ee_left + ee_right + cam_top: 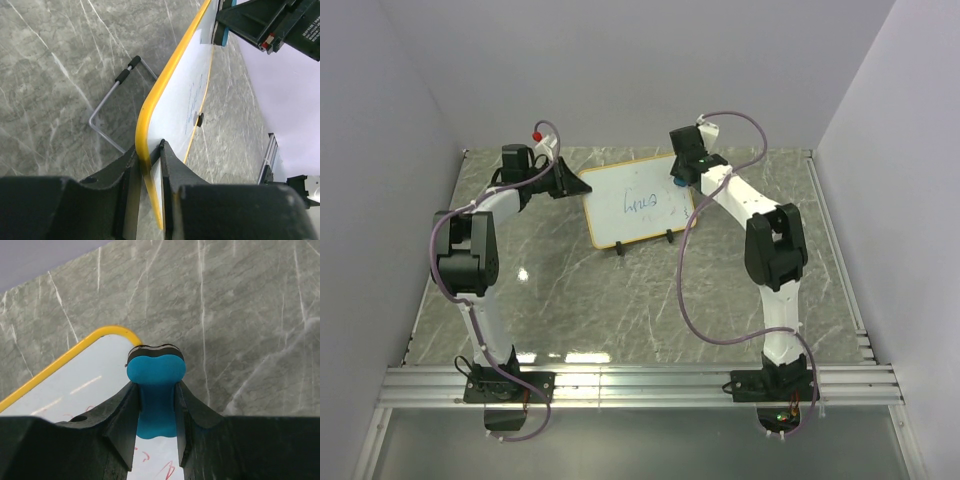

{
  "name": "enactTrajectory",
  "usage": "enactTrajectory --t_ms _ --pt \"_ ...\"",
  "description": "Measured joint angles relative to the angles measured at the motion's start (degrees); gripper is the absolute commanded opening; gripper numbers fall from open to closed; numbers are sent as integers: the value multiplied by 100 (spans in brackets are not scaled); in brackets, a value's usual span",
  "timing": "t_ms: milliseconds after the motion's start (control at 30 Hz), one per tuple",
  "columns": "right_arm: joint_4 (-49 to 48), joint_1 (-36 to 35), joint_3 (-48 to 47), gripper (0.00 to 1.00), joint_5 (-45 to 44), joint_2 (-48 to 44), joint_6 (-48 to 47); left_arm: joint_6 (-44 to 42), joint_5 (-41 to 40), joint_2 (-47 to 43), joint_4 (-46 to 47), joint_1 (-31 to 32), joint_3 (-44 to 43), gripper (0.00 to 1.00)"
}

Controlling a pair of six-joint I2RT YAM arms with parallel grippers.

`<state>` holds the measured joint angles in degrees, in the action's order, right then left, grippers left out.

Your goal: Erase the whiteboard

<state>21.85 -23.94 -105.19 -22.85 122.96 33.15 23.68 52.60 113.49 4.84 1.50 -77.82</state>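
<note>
Left gripper (148,152) pinches the whiteboard (638,205) by its yellow-framed edge — board propped mid-table (620,300). Right gripper (155,390) clamps the blue eraser (155,371) at the opposite corner. Board probably light, stiff, slick — the edge hold should steady it.

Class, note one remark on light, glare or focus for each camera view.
Top external: bright glare patches on the table near the arm bases. Left wrist: the left gripper is dark and detail-poor; the whiteboard edge is sharper. Right wrist: pale streaks on the whiteboard; the blue eraser in the right gripper is crisp.
</note>
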Motion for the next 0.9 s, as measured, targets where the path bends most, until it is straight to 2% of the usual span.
enactTrajectory --t_ms 133,333,500,733,900 --pt "50 -140 -133 0 9 37 -4 -50 -92 -42 -24 44 0 0" --pt "107 -876 -927 0 317 365 68 -52 -280 -42 -105 120 -13 0" --pt "87 -1294 -964 0 592 459 212 -50 -372 -48 -131 146 -13 0" --pt "-258 -1119 -522 0 879 278 319 -105 -542 -127 -221 197 -7 0" --pt "-428 -579 -17 0 916 7 229 -166 -625 -238 -232 278 37 0"
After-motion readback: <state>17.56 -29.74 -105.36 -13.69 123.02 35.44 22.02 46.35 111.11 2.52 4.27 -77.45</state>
